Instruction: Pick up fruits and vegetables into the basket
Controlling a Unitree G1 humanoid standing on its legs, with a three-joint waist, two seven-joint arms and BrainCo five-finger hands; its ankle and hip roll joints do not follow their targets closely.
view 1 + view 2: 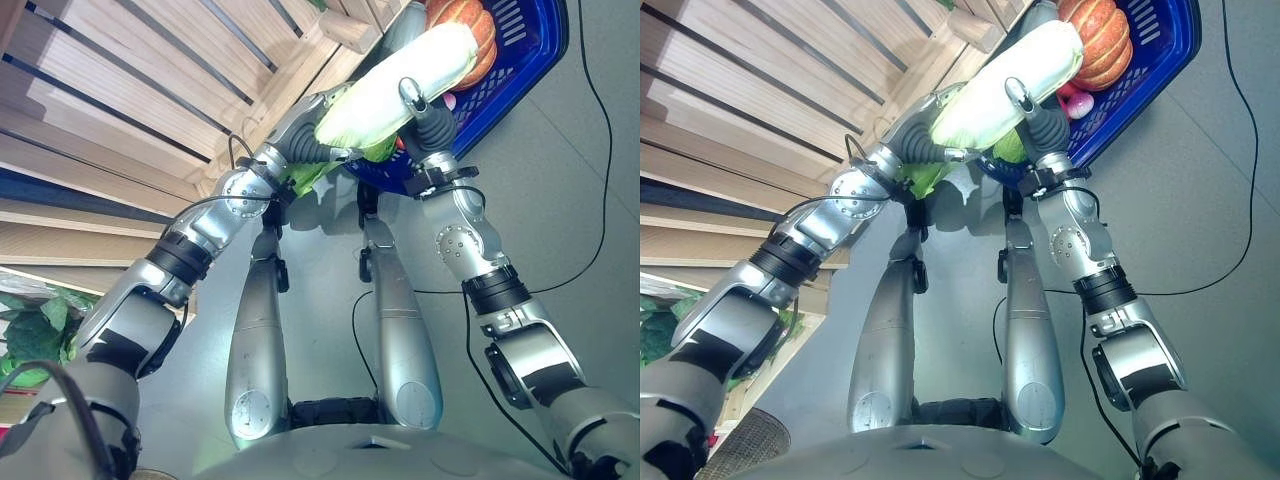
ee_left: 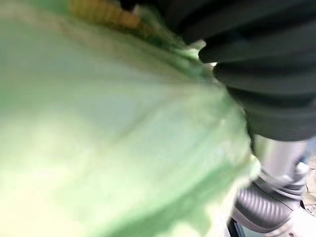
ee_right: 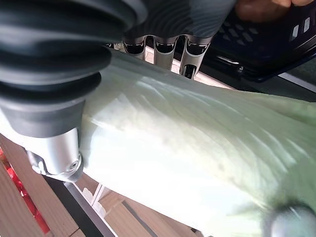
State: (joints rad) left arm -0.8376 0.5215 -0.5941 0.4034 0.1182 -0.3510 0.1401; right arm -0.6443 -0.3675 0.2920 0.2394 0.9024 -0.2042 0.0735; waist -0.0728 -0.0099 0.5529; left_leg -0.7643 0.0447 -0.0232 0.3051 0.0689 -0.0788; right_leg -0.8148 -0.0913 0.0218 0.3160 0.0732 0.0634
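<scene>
A long pale-green napa cabbage (image 1: 400, 80) hangs between both hands, its far end lying over the rim of the blue basket (image 1: 520, 70). My right hand (image 1: 412, 97) is shut on it. Its thumb lies across the top, and its fingers (image 3: 158, 49) press the other side of the cabbage (image 3: 197, 148). My left hand (image 1: 305, 125) is against the leafy near end, half hidden by the leaves. The cabbage (image 2: 98, 138) presses close against the left wrist camera. An orange pumpkin (image 1: 1100, 35) and a small red vegetable (image 1: 1077, 100) lie in the basket.
A slatted wooden stand (image 1: 150, 80) runs along the left, its corner block (image 1: 350, 30) close to the basket. Leafy greens (image 1: 35, 335) lie at the lower left. Grey floor (image 1: 560, 200) spreads to the right of the basket.
</scene>
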